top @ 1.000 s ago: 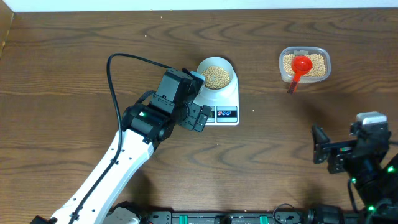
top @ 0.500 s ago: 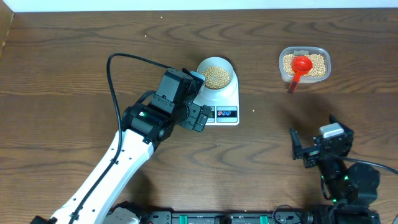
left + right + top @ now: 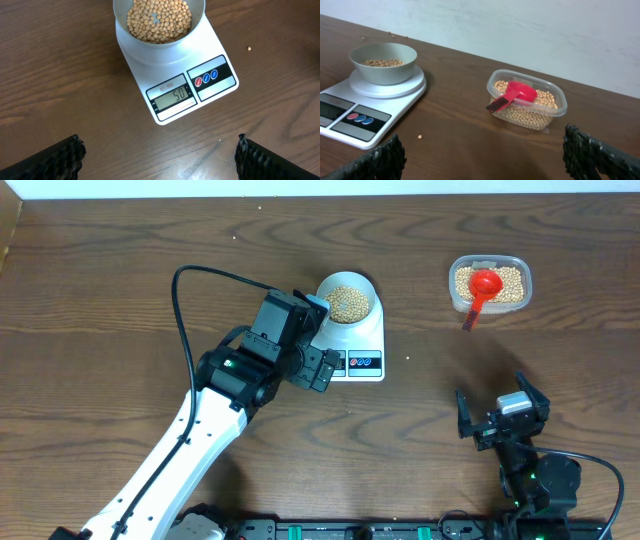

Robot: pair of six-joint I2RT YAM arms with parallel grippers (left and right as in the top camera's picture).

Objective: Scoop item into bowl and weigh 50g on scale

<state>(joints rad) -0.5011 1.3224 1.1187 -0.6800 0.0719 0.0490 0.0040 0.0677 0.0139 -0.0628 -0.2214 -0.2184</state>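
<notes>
Left gripper point(image 3: 159, 144) and right gripper point(image 3: 482, 141) gape wide; bowl point(image 3: 199, 17) rim cut off; scale point(image 3: 160, 75) seemingly reads 50.

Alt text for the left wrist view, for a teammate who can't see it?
The scale reads 50 on its display, with the bowl of beans sitting on its platform. The left gripper is open, fingers at the bottom corners, holding nothing; one stray bean lies on the table right of the scale.
</notes>
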